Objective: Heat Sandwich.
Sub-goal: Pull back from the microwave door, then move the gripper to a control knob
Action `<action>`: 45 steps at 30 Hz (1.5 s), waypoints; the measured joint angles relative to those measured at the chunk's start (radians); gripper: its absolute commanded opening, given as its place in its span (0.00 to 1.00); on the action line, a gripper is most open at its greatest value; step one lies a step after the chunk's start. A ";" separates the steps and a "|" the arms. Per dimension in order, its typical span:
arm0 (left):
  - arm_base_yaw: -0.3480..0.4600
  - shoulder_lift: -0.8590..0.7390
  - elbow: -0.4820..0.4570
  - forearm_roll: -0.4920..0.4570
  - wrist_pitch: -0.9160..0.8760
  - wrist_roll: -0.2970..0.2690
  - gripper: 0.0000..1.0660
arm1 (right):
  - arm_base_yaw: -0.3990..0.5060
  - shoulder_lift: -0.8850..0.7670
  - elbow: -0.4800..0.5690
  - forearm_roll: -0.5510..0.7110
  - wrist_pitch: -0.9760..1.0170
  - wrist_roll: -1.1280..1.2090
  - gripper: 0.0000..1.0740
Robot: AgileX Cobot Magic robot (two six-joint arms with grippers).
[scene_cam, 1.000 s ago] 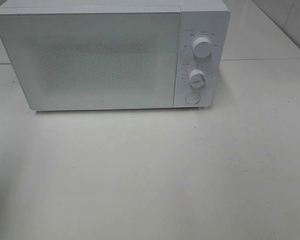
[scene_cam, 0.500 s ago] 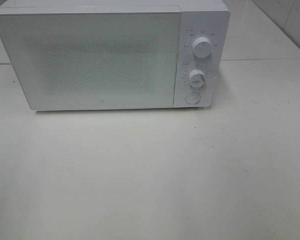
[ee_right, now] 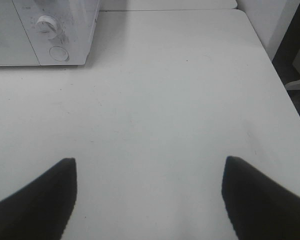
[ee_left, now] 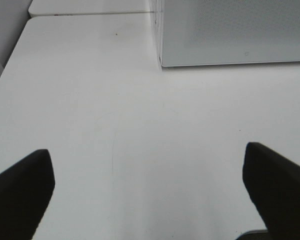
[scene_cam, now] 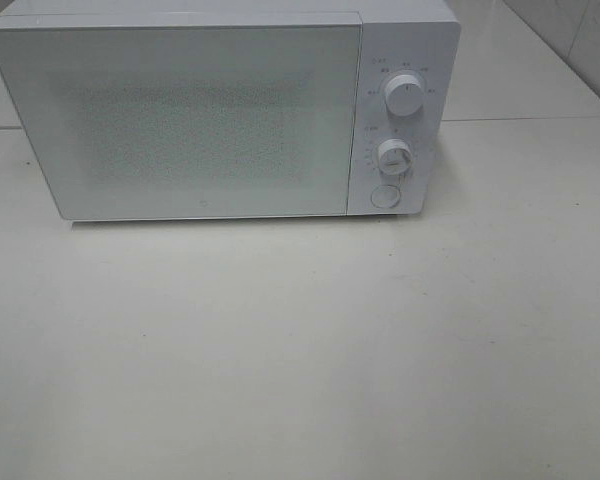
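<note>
From above, one shut microwave (scene_cam: 180, 120) with two dials, upper knob (scene_cam: 405, 96) and lower knob (scene_cam: 393, 157), plus one button (scene_cam: 385, 196), stands on the table (scene_cam: 300, 350); the left wrist view shows the left gripper (ee_left: 147, 152) with two fingers spread, empty; the right wrist view shows the right gripper (ee_right: 150, 161) likewise, and the sandwich appears in none of the three, so its place cannot be told.

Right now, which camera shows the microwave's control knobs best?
Exterior high view: upper knob, lower knob and round button face it squarely. The right wrist view catches only the lower knob and button, obliquely. The left wrist view shows just part of the door.
</note>
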 measured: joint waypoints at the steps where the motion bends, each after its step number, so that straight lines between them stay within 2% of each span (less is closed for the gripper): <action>1: 0.000 0.000 0.000 0.000 0.000 0.000 0.91 | 0.000 0.000 0.000 0.000 0.000 0.000 0.71; 45: 0.000 -0.006 0.000 0.000 0.000 0.000 0.91 | 0.000 0.000 -0.003 0.000 -0.011 0.000 0.72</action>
